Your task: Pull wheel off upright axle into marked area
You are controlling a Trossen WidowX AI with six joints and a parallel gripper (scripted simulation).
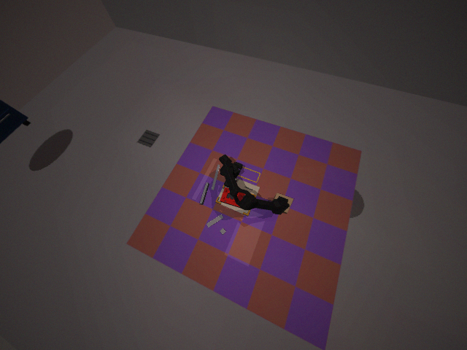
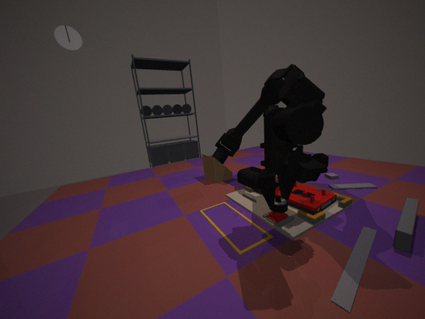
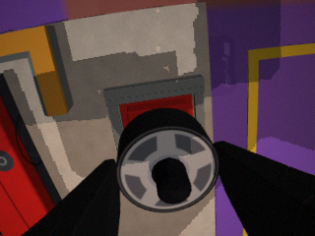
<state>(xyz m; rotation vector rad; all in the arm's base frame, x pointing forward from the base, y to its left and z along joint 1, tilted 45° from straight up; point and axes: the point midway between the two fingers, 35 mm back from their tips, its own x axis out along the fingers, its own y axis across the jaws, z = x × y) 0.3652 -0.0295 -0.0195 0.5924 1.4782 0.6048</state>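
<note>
Step in hand, as I judge it: grip is made, next comes the pull. Lift the wheel (image 3: pixel 167 168) straight up along the axle (image 3: pixel 169 180), no sideways drag until the hub is off the top, or it will likely bind on the post. Then carry across to the marked area (image 2: pixel 235 226), the yellow outline on the floor (image 2: pixel 137 219) just beside the pale board (image 2: pixel 301 228), and lower before releasing.

The jaws are closed on the wheel, one dark finger (image 3: pixel 73 223) pressed on each side of the rim at the wrist view's lower corners. Wheel sits between them, centred, face up. It is on the axle above the red base (image 2: pixel 276 216) near the board's corner. The gripper (image 2: pixel 280 205) comes down from above in the exterior view.
</note>
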